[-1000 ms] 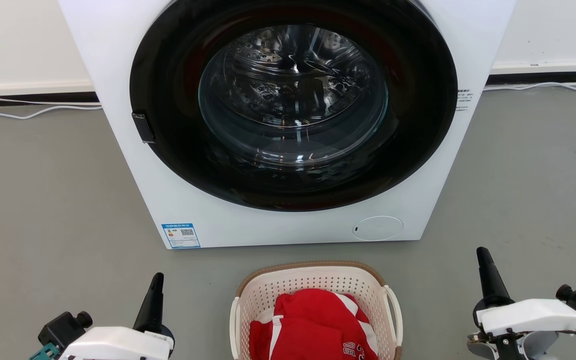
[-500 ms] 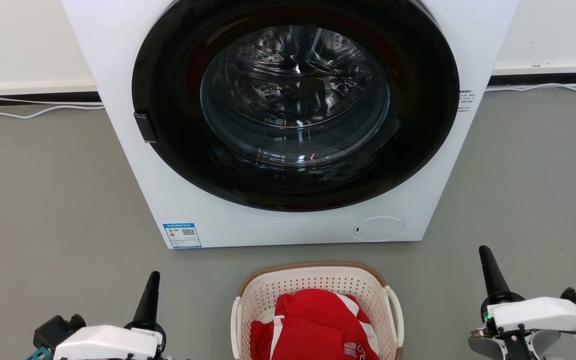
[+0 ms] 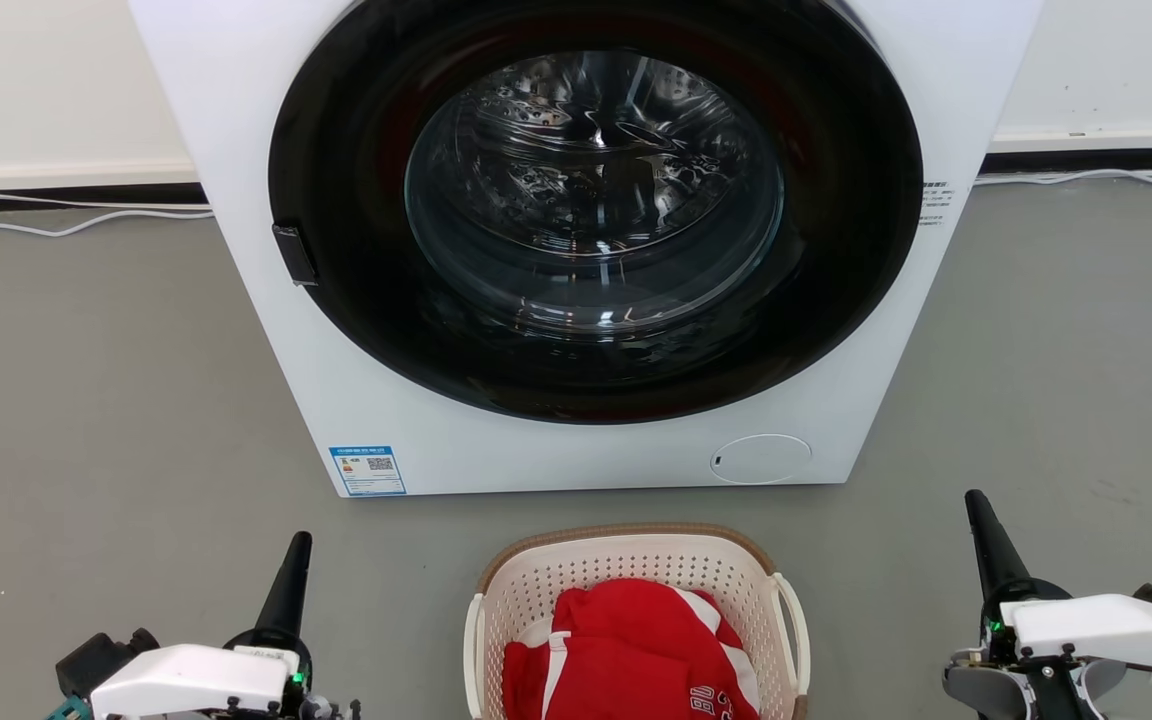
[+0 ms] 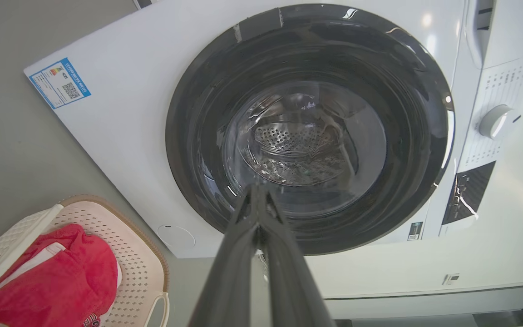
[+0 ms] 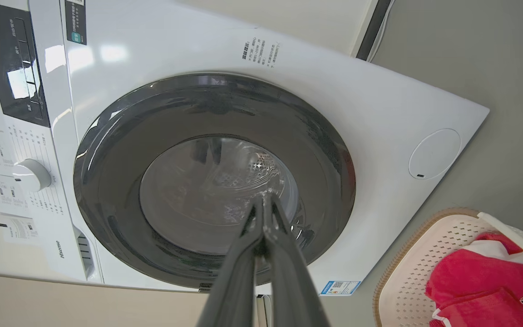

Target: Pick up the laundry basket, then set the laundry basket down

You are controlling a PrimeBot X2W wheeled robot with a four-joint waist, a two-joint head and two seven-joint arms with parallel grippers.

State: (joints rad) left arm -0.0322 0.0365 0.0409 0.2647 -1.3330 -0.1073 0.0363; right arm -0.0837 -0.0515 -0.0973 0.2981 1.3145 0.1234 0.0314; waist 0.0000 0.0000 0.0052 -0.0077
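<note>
Left gripper (image 3: 297,546) low-left over the grey floor (image 3: 86,400), fingers pressed together, holding nothing. Laundry basket (image 3: 534,592) centre, on the floor just in front of the washing machine (image 3: 576,455), red jersey (image 3: 626,650) inside. Right gripper (image 3: 977,505) low-right, fingers together, empty, well apart from the basket.

We face a white front-loading washing machine (image 3: 266,150) standing on a smooth grey floor (image 3: 86,400). Its round, dark-rimmed glass door (image 3: 596,200) is shut, and a blue label (image 3: 367,470) is stuck near its lower left corner. Behind it we see a white wall (image 3: 36,90) with a black skirting strip (image 3: 56,196), and white cables (image 3: 36,234) trail along the floor at its foot.
</note>
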